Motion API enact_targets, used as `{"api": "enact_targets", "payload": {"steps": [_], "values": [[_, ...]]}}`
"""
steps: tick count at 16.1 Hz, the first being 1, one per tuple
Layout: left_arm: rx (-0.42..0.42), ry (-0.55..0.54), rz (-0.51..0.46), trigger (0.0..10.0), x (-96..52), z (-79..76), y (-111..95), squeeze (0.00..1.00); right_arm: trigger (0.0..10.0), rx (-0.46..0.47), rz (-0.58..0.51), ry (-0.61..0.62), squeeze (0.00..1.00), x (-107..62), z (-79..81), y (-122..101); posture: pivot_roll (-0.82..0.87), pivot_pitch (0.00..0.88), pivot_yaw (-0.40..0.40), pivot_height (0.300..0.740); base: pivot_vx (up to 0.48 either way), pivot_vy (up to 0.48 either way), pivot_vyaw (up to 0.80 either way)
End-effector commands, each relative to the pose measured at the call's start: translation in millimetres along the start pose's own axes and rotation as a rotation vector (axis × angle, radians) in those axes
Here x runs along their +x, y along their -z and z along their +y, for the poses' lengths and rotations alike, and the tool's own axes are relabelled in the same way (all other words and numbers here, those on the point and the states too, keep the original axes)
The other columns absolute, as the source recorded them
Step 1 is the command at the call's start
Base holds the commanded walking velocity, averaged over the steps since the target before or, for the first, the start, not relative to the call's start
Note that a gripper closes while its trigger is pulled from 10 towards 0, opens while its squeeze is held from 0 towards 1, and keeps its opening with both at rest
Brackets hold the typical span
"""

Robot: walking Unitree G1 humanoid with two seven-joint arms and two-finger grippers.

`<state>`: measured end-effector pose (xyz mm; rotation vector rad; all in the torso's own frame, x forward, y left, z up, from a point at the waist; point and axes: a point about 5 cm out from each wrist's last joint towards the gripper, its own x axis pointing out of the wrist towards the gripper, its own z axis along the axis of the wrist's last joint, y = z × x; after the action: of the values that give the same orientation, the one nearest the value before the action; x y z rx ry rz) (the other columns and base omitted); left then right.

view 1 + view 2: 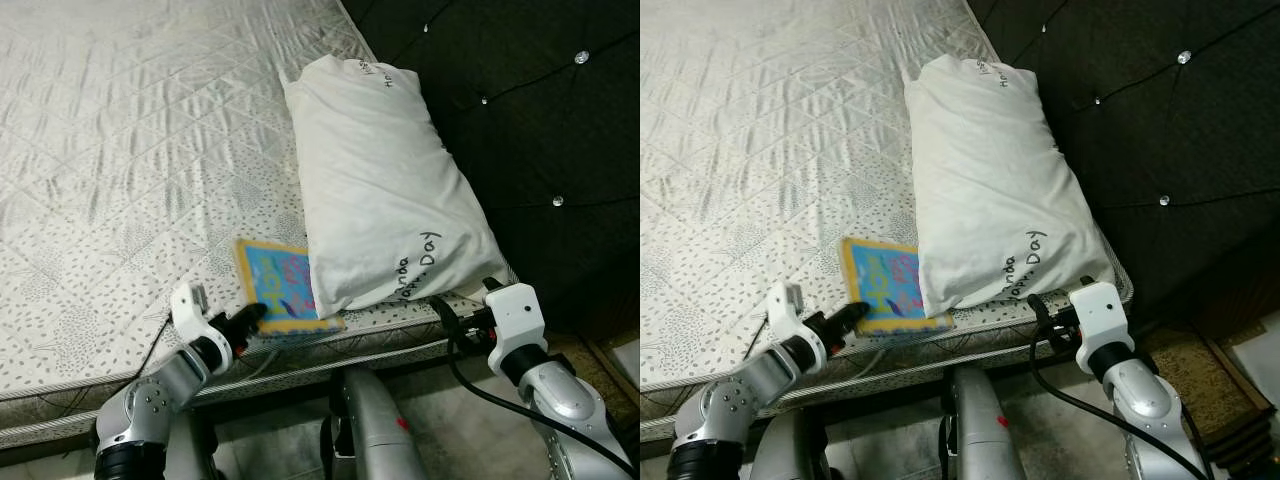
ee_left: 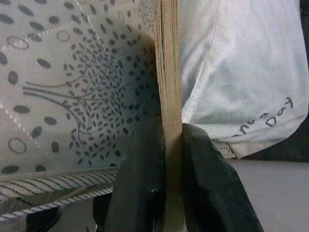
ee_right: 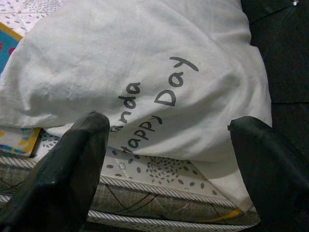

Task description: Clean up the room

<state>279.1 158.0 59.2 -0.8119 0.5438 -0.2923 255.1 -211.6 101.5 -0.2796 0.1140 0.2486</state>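
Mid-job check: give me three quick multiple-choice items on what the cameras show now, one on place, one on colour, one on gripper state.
1. Where does the thin blue picture book with the yellow border lie?
A. on the floor
B. on the grey patterned mattress, partly under the white pillow
C. on top of the pillow

2. What colour is the tufted headboard?
A. black
B. white
C. red

3. How is the left gripper?
A. open
B. shut on nothing
C. shut on the book's edge

Answers: 1 B, the pillow's corner overlaps the book; 2 A, dark and buttoned; 3 C, both fingers press the pages, while the right gripper is open before the pillow.

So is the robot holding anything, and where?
The left tool pinches the colourful book by its near edge. The right tool is open, holding nothing.
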Motion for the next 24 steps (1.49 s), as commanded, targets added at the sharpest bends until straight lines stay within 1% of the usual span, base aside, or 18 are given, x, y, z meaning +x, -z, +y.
{"api": "enact_targets", "payload": {"steps": [1, 2, 4, 5, 7, 8, 9, 10, 11, 13, 14, 16, 18, 20, 21, 22, 23, 24], "values": [[-0.003, -0.022, 0.064, 10.0, -3.8, 7.2, 10.1, 0.0, 10.0, -0.015, 0.01, 0.009, 0.0, -2.5, -5.9, 0.1, -0.24, 0.196, -0.116, 0.6, 0.0, 0.0, 0.0], [0.005, -0.04, 0.084, 10.0, -7.1, 12.0, 12.0, 0.0, 10.0, -0.015, 0.009, 0.01, 0.0, -1.8, -5.8, 0.0, -0.24, 0.195, -0.115, 0.6, 0.0, 0.0, 0.0], [0.015, -0.079, 0.085, 10.0, -12.9, 21.2, 9.7, 0.0, 10.0, -0.015, 0.007, 0.011, 0.0, -0.9, -5.2, 0.0, -0.24, 0.192, -0.114, 0.6, 0.0, 0.0, 0.0], [0.033, -0.123, 0.079, 10.0, -16.5, 27.9, 7.4, 0.0, 10.0, -0.016, 0.006, 0.011, 0.0, -0.5, -4.8, 0.2, -0.23, 0.19, -0.113, 0.6, 0.0, 0.0, 0.0], [0.025, -0.118, 0.072, 10.0, -18.6, 28.6, 6.3, 0.0, 10.0, -0.018, 0.004, 0.01, 0.0, -0.4, -4.6, 0.3, -0.23, 0.189, -0.112, 0.6, 0.0, 0.0, 0.0], [0.062, -0.161, 0.057, 10.0, -24.4, 35.7, 2.3, 0.0, 10.0, -0.02, 0.004, 0.01, 0.0, -0.6, -4.4, 0.8, -0.23, 0.188, -0.11, 0.6, 0.0, 0.0, 0.0], [0.082, -0.184, 0.044, 10.0, -26.9, 39.8, -0.6, 0.0, 10.0, -0.021, 0.005, 0.01, 0.0, -0.8, -4.4, 1.1, -0.23, 0.188, -0.11, 0.6, 0.0, 0.0, 0.0], [0.111, -0.224, 0.016, 10.0, -28.4, 45.1, -6.5, 0.56, 10.0, -0.021, 0.007, 0.01, 0.0, -1.1, -4.3, 2.0, -0.23, 0.19, -0.111, 0.6, 0.0, 0.0, 0.0], [0.145, -0.258, -0.012, 10.0, -28.5, 48.0, -10.9, 1.0, 10.0, -0.021, 0.008, 0.009, 0.0, -1.2, -4.1, 2.7, -0.23, 0.19, -0.111, 0.6, 0.0, 0.0, 0.0], [0.143, -0.271, -0.019, 10.0, -27.3, 48.7, -10.9, 1.0, 10.0, -0.02, 0.009, 0.009, 0.0, -1.2, -3.9, 3.1, -0.23, 0.19, -0.111, 0.6, 0.0, 0.0, 0.0], [0.146, -0.314, -0.04, 10.0, -27.5, 52.6, -12.8, 1.0, 10.0, -0.021, 0.009, 0.008, 0.0, -1.3, -3.3, 2.8, -0.23, 0.194, -0.109, 0.6, 0.0, 0.0, 0.0], [0.176, -0.365, -0.056, 10.0, -27.3, 58.6, -13.6, 1.0, 10.0, -0.025, 0.01, 0.006, 0.0, -2.3, -3.1, 3.8, -0.23, 0.196, -0.108, 0.6, 0.0, 0.0, 0.0], [0.176, -0.38, -0.072, 10.0, -27.1, 59.9, -14.6, 1.0, 10.0, -0.026, 0.01, 0.007, 0.0, -2.0, -3.2, 3.8, -0.23, 0.196, -0.106, 0.6, 0.0, 0.0, 0.0], [0.195, -0.423, -0.094, 10.0, -28.5, 64.3, -18.9, 1.0, 10.0, -0.026, 0.01, 0.007, 0.0, -1.2, -3.2, 4.1, -0.23, 0.195, -0.105, 0.6, 0.0, 0.0, 0.0], [0.21, -0.455, -0.12, 10.0, -29.9, 67.2, -22.8, 1.0, 10.0, -0.026, 0.01, 0.007, 0.0, -0.8, -3.1, 4.2, -0.23, 0.195, -0.104, 0.6, 0.0, 0.0, 0.0], [0.207, -0.473, -0.152, 10.0, -31.0, 68.4, -26.9, 1.0, 10.0, -0.026, 0.009, 0.008, 0.0, -0.5, -2.9, 4.4, -0.23, 0.193, -0.104, 0.6, 0.0, 0.0, 0.0], [0.225, -0.486, -0.184, 10.0, -31.6, 64.9, -29.3, 1.0, 10.0, -0.025, 0.008, 0.007, 0.0, 0.1, -2.2, 4.6, -0.22, 0.188, -0.102, 0.6, 0.0, 0.0, 0.0], [0.251, -0.475, -0.194, 10.0, -31.6, 57.2, -27.9, 1.0, 10.0, -0.023, 0.006, 0.007, 0.0, 0.7, -1.6, 4.4, -0.22, 0.185, -0.099, 0.6, 0.0, 0.0, 0.0]]}}
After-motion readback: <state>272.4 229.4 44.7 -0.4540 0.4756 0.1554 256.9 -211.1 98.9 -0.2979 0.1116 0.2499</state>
